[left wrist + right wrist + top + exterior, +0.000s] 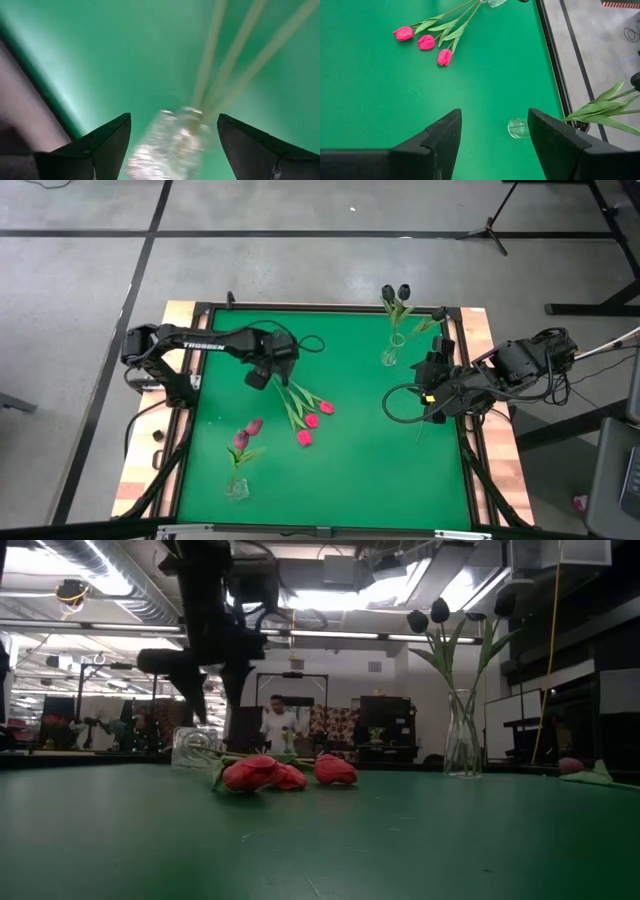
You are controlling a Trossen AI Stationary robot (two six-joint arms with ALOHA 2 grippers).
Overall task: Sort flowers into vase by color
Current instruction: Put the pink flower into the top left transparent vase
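A glass vase (pixel 391 352) at the upper right of the high view holds near-black tulips (pixel 396 293); another vase (pixel 236 487) at the lower left holds maroon-pink tulips (pixel 246 434). A third vase (pixel 272 379) lies on its side at the centre, with three bright pink tulips (pixel 311 420) spilling onto the green table (pixel 350 470). The left gripper (pixel 262 374), fingers apart, hangs over that fallen vase, its arm marked "TROSSEN", while the right gripper (pixel 432 395), also apart and empty, waits at the right edge.

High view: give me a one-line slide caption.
Left gripper open over three pink tulips lying on green table; right gripper waits.
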